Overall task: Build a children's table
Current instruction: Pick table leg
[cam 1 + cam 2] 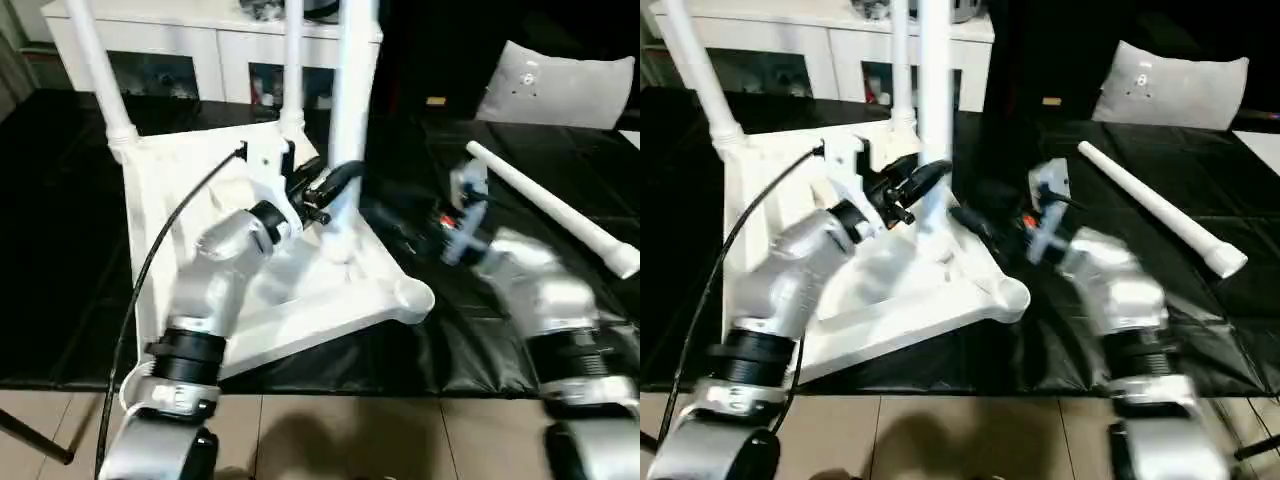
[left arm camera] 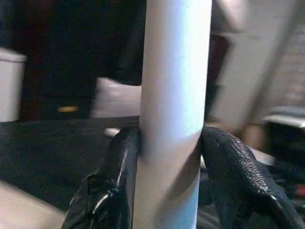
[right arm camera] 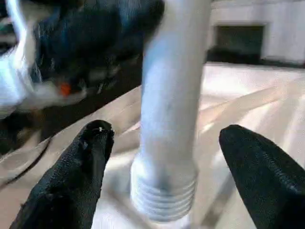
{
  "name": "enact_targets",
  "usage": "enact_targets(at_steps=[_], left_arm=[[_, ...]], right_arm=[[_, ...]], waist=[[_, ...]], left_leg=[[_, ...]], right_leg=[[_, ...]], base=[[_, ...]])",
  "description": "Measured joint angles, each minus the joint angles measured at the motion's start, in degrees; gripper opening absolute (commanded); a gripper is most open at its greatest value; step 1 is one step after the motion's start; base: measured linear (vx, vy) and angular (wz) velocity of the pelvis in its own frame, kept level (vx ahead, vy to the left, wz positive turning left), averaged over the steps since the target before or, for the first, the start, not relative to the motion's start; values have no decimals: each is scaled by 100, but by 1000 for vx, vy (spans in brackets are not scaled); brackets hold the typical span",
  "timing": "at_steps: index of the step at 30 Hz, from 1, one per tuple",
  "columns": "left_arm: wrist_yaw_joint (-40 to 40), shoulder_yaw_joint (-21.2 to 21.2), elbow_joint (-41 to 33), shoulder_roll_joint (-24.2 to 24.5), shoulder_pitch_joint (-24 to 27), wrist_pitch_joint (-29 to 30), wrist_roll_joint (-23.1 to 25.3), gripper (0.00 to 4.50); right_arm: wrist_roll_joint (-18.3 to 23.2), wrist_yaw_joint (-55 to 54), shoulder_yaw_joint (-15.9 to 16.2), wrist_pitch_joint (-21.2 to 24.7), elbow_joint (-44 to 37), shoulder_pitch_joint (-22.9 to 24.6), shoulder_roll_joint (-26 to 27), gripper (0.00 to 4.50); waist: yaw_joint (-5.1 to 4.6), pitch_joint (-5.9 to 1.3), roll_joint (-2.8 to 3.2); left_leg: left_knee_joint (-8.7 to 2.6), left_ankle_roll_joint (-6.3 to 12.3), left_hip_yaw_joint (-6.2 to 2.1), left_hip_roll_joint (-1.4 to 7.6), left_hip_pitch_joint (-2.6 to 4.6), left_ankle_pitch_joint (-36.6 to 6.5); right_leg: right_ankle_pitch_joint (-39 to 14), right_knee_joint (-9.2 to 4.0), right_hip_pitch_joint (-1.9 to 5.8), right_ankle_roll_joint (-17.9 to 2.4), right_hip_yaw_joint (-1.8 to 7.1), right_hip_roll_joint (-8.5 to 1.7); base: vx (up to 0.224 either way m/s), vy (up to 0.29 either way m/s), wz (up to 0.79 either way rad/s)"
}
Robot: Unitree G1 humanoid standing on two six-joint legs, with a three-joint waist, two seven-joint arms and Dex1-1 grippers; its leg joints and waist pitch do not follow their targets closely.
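The white table top (image 1: pixel 180 180) lies upside down and tilted on a black mat, ribbed side up. Two white legs stand in its far corners, one on the left (image 1: pixel 100 70) and one at the back (image 1: pixel 292 70). A third leg (image 1: pixel 352 100) is upright over the right side of the underside, and my left gripper (image 2: pixel 170 136) is shut on its shaft. Its threaded end (image 3: pixel 164 195) sits just above the ribbed surface, with my right gripper (image 3: pixel 167 129) open on either side of it, not touching. A fourth leg (image 1: pixel 550 210) lies loose on the mat to the right. The near corner socket (image 1: pixel 415 297) is empty.
A white cabinet with glass doors (image 1: pixel 220 50) stands behind the table top. A pale grey cushion (image 1: pixel 560 85) leans at the back right. The black mat (image 1: pixel 60 260) ends at a beige tiled floor (image 1: pixel 380 440) near me. A black cable (image 1: pixel 170 235) runs along my left forearm.
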Motion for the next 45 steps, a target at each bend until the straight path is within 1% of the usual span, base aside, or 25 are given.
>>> enact_targets(at_steps=[2, 5, 7, 10, 11, 12, 14, 16, 17, 20, 23, 27, 29, 30, 31, 35, 38, 39, 40, 42, 44, 45], left_arm=[[-390, -86, -105, 103, 0, 115, -136, 184], [-740, -153, -132, 166, 0, 237, -263, 184], [-902, -253, -176, 186, 2, 343, -340, 184], [-1074, -325, -318, 200, 5, 462, -456, 184], [-1109, -337, -342, 200, 5, 466, -470, 184], [-1129, -354, -350, 197, 6, 473, -475, 184], [-1161, -373, -350, 172, 6, 490, -475, 183], [-1180, -389, -350, 157, 6, 499, -478, 182], [-1179, -408, -350, 157, 7, 503, -478, 182], [-1184, -419, -350, 149, 8, 518, -484, 182], [-1180, -422, -350, 134, 10, 526, -484, 182], [-1132, -405, -351, 124, 15, 505, -479, 182], [-1128, -407, -351, 124, 18, 500, -479, 180], [-1125, -409, -351, 122, 22, 500, -479, 171], [-1115, -408, -351, 120, 22, 493, -478, 144], [-1062, -392, -352, 105, 56, 465, -478, 137], [-979, -359, -398, 70, 163, 464, -477, 99], [-945, -345, -419, 69, 189, 464, -476, 99], [-898, -332, -452, 68, 214, 462, -467, 121], [-667, -296, -504, 18, 238, 430, -401, 130], [-478, -294, -523, -26, 242, 350, -315, 136], [-357, -287, -557, -52, 263, 302, -240, 147]], right_arm=[[-1, 230, 109, 90, 2, -4, -99, 394], [4, 449, 145, 223, 2, -38, -117, 394], [19, 572, 167, 315, 1, -70, -117, 367], [128, 758, 220, 547, -61, -95, -119, 354], [171, 833, 247, 661, -118, -94, -126, 342], [228, 934, 312, 789, -215, -94, -130, 319], [263, 1051, 371, 935, -309, -81, -129, 314], [264, 1056, 391, 973, -370, -39, -125, 303], [264, 1059, 403, 987, -373, -35, -122, 278], [263, 1059, 424, 998, -377, -35, -116, 263], [264, 1057, 424, 1060, -413, -33, -111, 227], [263, 1050, 424, 1111, -457, -10, -106, 203], [266, 1047, 422, 1116, -457, 27, -105, 198], [265, 1044, 423, 1118, -457, 66, -104, 196], [264, 1042, 427, 1120, -457, 92, -99, 194], [251, 866, 423, 1115, -458, 144, -29, 193], [198, 728, 424, 1095, -458, 166, 22, 193], [149, 637, 421, 1050, -458, 171, 58, 193], [109, 537, 420, 994, -454, 172, 93, 193], [-85, 115, 347, 682, -409, 168, 259, 193], [-230, -222, 339, 522, -348, 144, 397, 193], [-320, -418, 332, 404, -311, 133, 459, 193]], waist=[[19, 0, 0], [32, 1, -1], [38, 2, -3], [42, 2, -4], [42, 2, -4], [42, 2, -4], [42, 2, -4], [43, 2, -4], [43, 2, -4], [42, 2, -4], [42, 2, -4], [42, 2, -4], [42, 2, -3], [43, 2, -4], [44, 2, -3], [42, 2, -3], [38, 2, -3], [32, 1, -4], [31, 1, -4], [33, 1, -4], [32, 1, -4], [32, 1, -4]], left_leg=[[1, 0, 0, 0, 2, 0], [8, 0, 0, 0, 1, 1], [11, -1, 0, 0, 1, 1], [11, -1, -1, 0, 1, 0], [11, -1, -1, 0, 1, 0], [11, -1, -1, 1, 2, 0], [11, -1, -1, 2, 1, 0], [12, -1, -2, 2, 1, 1], [13, -1, -2, 2, 1, 1], [13, -1, -3, 2, 2, 1], [13, -1, -4, 2, 2, 1], [13, -1, -5, 2, 2, 1], [13, -1, -4, 2, 1, 1], [13, -1, -4, 2, 2, 1], [13, -1, -4, 2, 1, 1], [13, -2, -5, 2, 3, 1], [14, -2, -5, 2, 4, 1], [13, -2, -5, 2, 4, 1], [13, -2, -6, 2, 3, 1], [14, -3, -6, 3, 4, 1], [14, -3, -6, 3, 3, 2], [13, -3, -6, 3, 4, 2]], right_leg=[[0, 1, 2, 1, 0, 0], [-1, 1, 3, 2, 1, 0], [-1, 1, 4, 2, 1, -1], [0, 2, 5, 1, 1, -1], [0, 2, 4, 1, 1, -1], [0, 4, 5, 1, 0, -1], [0, 4, 4, 1, 0, 0], [0, 4, 5, 1, 0, -1], [-1, 4, 5, 2, 0, -1], [-2, 4, 5, 3, 0, -1], [-1, 4, 5, 3, 0, 0], [-1, 3, 5, 2, 0, -1], [-1, 3, 5, 2, 0, -1], [-1, 4, 6, 2, 0, 0], [0, 4, 6, 2, 0, -1], [0, 5, 7, 2, 0, -1], [-1, 5, 7, 2, 0, -1], [-1, 5, 6, 2, 0, -1], [-1, 6, 6, 3, 0, -1], [-1, 8, 5, 3, 0, 0], [-6, 7, 5, 12, 0, -1], [-7, 6, 6, 13, 0, -1]], base=[[0, 0, 0], [0, 0, 0], [0, 0, 0], [0, 0, 0], [0, 0, 0], [0, 0, 0], [0, 0, 0], [0, 0, 0], [0, 0, 0], [0, 0, 0], [0, 0, 0], [0, 0, 0], [0, 0, 0], [0, 0, 0], [0, 0, 0], [0, 0, 0], [0, 0, 0], [0, 0, 0], [0, 0, 0], [0, 0, 0], [0, 0, 0], [0, 0, 0]])
